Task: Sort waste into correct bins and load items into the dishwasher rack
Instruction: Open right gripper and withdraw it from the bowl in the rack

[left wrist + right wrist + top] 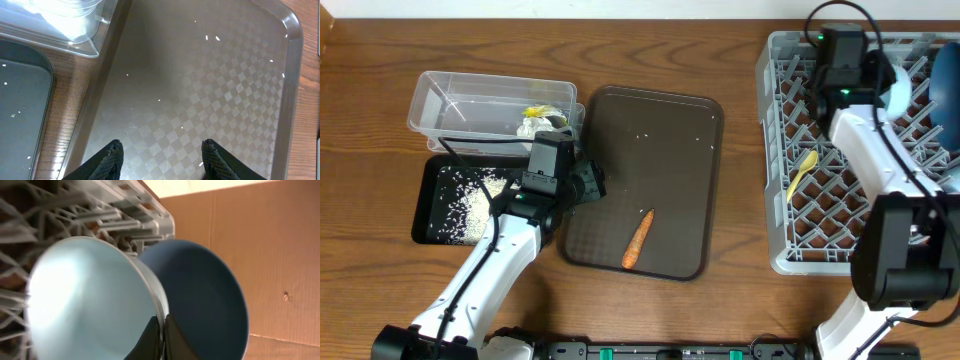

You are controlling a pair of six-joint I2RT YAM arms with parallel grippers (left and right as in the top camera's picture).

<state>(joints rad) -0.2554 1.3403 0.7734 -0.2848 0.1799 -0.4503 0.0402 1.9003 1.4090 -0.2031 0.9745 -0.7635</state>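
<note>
My right gripper (163, 330) is shut on the rim of the white bowl (90, 305), held on edge in the grey dishwasher rack (790, 215) beside the dark-blue bowl (210, 295). The pale yellow spoon (802, 172) lies in the rack's left part. My left gripper (162, 152) is open and empty, low over the left side of the brown serving tray (200, 85). An orange carrot piece (638, 238) lies on that tray to the gripper's right. Crumpled wrappers (542, 120) sit in the clear tub (450, 100). White rice lies in the black tray (430, 205).
A few loose rice grains (212, 37) are scattered on the brown serving tray. The clear tub's corner (75, 30) and the black tray's edge (30, 95) lie close to the left of my left gripper. Bare wooden table separates the serving tray from the rack.
</note>
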